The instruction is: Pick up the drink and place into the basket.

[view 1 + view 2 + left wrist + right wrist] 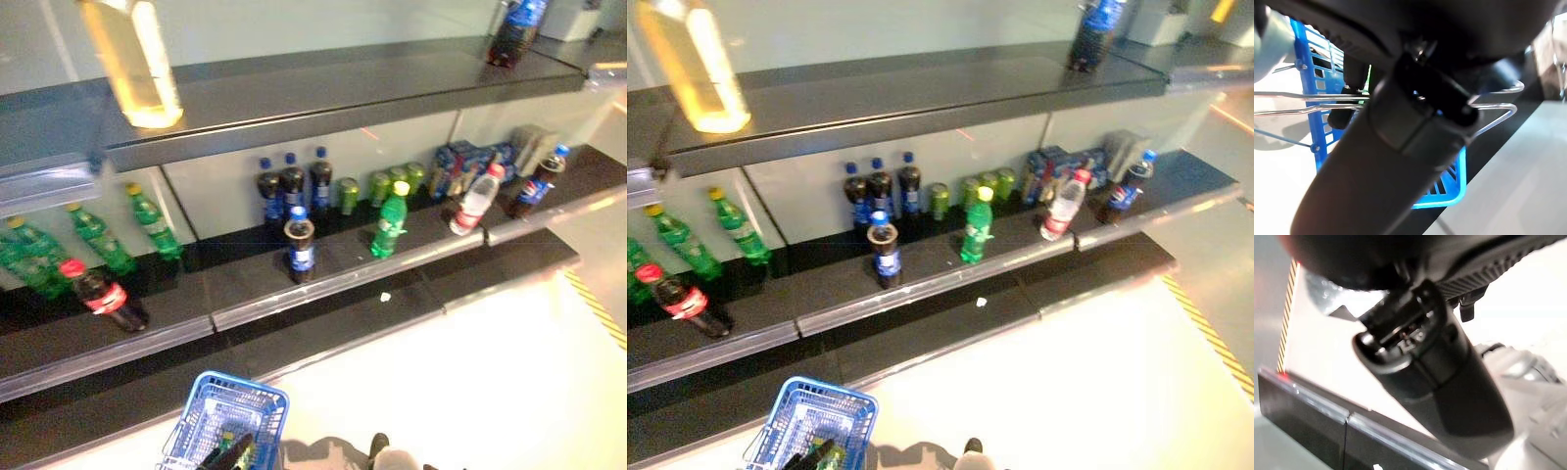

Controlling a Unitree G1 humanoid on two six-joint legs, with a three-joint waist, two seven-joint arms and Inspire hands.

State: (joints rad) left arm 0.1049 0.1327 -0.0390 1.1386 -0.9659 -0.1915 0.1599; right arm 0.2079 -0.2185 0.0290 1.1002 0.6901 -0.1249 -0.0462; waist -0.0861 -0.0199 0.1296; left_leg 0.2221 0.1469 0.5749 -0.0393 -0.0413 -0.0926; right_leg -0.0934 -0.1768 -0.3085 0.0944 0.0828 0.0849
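Drinks stand on a low black shelf (pixel 343 284) ahead of me. A dark cola bottle with a blue label (pixel 300 247) and a green bottle with a yellow cap (pixel 390 223) stand nearest the shelf's front edge. My left hand (pixel 227 455) is shut on the thin wire handles (pixel 1493 122) of the blue basket (pixel 211 411), which hangs low in front of me, well short of the shelf. Something green shows inside the basket under the hand. My right hand (pixel 1435 382) is down over the pale floor with its thumb straight and holds nothing.
Dark cola bottles (pixel 292 186), green cans (pixel 392 181) and blue boxes (pixel 470 157) stand at the shelf's back. Green bottles (pixel 93 235) and a red-capped cola (pixel 103 294) are at the left. A yellow bottle (pixel 132 59) is on the upper shelf. Yellow-black tape (pixel 598 308) marks the floor.
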